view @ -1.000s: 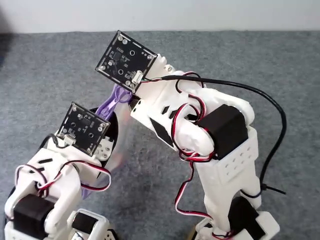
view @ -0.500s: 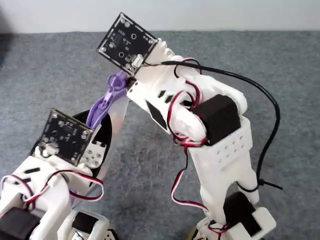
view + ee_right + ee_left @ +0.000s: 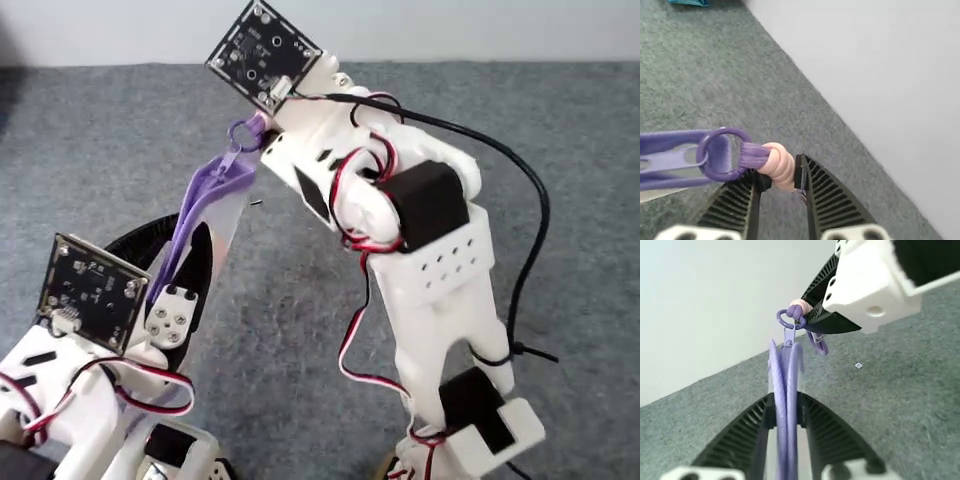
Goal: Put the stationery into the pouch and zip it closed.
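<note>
The pouch (image 3: 205,200) is a translucent sleeve with a purple zip edge, held stretched off the table between both arms. My left gripper (image 3: 192,245) at the near left is shut on the pouch's zip edge (image 3: 785,390), its black fingers (image 3: 812,420) on either side. The purple zipper pull ring (image 3: 243,131) sits at the far end. My right gripper (image 3: 777,172) is shut on the pink cord (image 3: 776,167) tied to that ring (image 3: 720,152). The left wrist view shows the same ring (image 3: 790,320) beside the right gripper (image 3: 810,320). Whatever is inside the pouch is hidden.
Grey carpet-like table surface (image 3: 560,150) lies all around, with a white wall (image 3: 450,30) at the far edge. A small speck (image 3: 257,203) lies under the pouch. The right arm's black cable (image 3: 530,200) loops on its right side. A blue object (image 3: 687,2) lies far off.
The right gripper has moved toward the far edge with the zipper pull. The left arm has drawn back toward the near left, so the pouch is now stretched longer between them.
</note>
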Controlling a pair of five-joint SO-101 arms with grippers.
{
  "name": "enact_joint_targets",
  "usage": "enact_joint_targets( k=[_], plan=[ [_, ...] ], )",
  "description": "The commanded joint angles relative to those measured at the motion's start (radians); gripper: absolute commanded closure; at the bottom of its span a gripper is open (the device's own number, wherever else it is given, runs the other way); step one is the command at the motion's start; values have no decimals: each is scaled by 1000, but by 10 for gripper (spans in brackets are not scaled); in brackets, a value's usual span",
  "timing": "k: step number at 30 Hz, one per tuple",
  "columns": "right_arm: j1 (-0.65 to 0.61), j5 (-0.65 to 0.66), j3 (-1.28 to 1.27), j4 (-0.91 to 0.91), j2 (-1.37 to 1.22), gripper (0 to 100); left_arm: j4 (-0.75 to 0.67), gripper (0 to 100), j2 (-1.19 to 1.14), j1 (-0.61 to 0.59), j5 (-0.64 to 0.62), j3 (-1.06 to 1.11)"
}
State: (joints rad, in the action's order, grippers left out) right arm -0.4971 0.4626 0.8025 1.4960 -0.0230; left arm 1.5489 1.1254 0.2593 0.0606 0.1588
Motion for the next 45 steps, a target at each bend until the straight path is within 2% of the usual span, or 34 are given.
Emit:
enact_joint_targets(
  k=[1,7,18,26,35,42,45],
  plan=[
    [102,6,3,-38,-35,991,21,991,25,-14,-11,-97],
    [116,5,3,-88,-54,991,41,991,25,-14,-11,-142],
    [-36,2,8,12,59,991,32,983,21,-14,-2,-73],
    [-35,52,9,-42,93,991,40,808,23,-15,-9,-64],
    [-38,120,9,-53,151,991,12,808,17,-226,0,-42],
    [-39,204,9,-145,157,991,-66,808,21,-230,0,104],
    [-81,204,9,-136,171,991,-126,808,17,-204,-8,140]
  ],
)
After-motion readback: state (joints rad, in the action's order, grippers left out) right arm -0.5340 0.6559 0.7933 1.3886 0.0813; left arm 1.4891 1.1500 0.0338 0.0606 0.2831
